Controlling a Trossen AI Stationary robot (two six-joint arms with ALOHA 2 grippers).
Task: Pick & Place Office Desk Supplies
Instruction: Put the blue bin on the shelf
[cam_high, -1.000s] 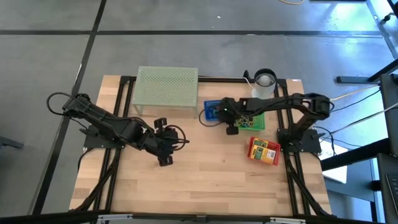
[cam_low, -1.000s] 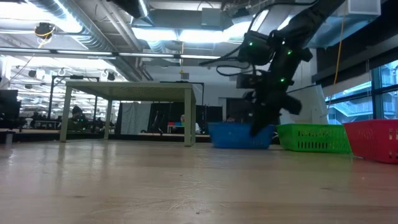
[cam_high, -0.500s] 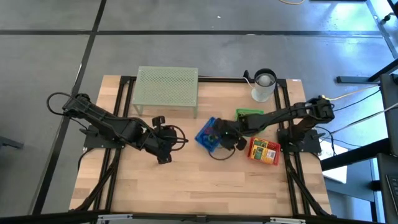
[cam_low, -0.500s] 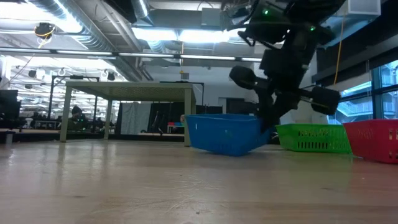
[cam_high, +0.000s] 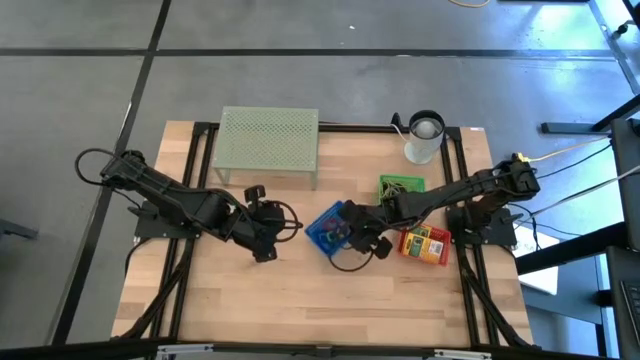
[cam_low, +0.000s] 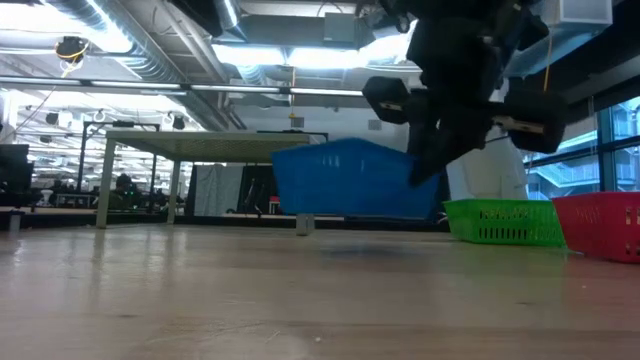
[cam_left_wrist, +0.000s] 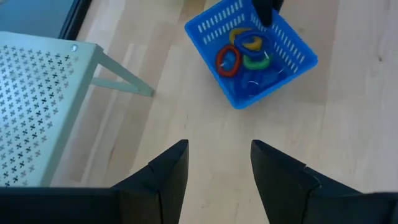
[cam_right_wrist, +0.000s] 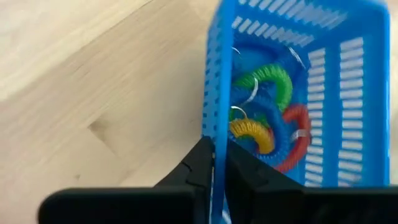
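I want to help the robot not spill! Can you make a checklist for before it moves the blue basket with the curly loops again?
1. Right pincer shut on the blue basket wall: ok.
2. Basket lifted off the table, as the low view shows: ok.
3. Curly loops inside the basket: ok.
4. Basket level: not ok, it tilts.
5. Left pincer open, apart from the basket: ok.
6. Green basket and red basket out of the way: ok.

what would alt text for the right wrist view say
The right claw is shut on the near wall of a blue slotted basket, seen from above the wooden table. Inside the basket lie coiled loops in green, yellow and red, some with small metal rings.
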